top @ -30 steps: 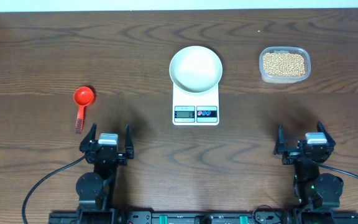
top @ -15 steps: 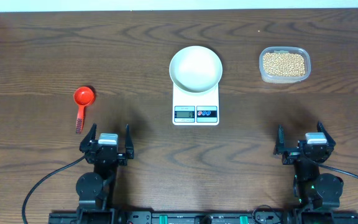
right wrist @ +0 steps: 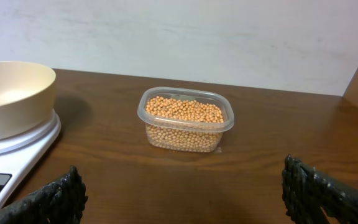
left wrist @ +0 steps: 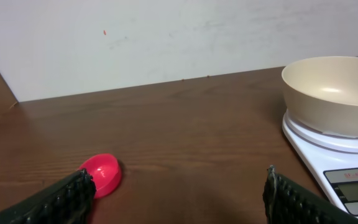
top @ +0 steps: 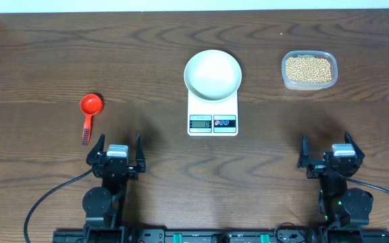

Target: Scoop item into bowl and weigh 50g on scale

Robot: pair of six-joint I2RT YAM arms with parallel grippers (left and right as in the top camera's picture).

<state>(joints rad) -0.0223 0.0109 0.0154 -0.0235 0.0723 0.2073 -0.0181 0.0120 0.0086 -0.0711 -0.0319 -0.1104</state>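
The beans (top: 308,69) fill a clear container (top: 286,82) at the upper right of the overhead frame. The empty white bowl (top: 212,74) sits on the scale (top: 212,123) at center. A red scoop (top: 89,115) lies at left on the counter (top: 154,54). Along the lower edge, the left tool (top: 120,140) and the right tool (top: 325,139) both stand spread wide, holding nothing.

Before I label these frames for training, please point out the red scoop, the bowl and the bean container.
red scoop (top: 91,103): overhead view, on its round cup.
bowl (top: 212,73): overhead view, on its bare inner floor.
bean container (right wrist: 185,140): right wrist view, on its clear front wall.
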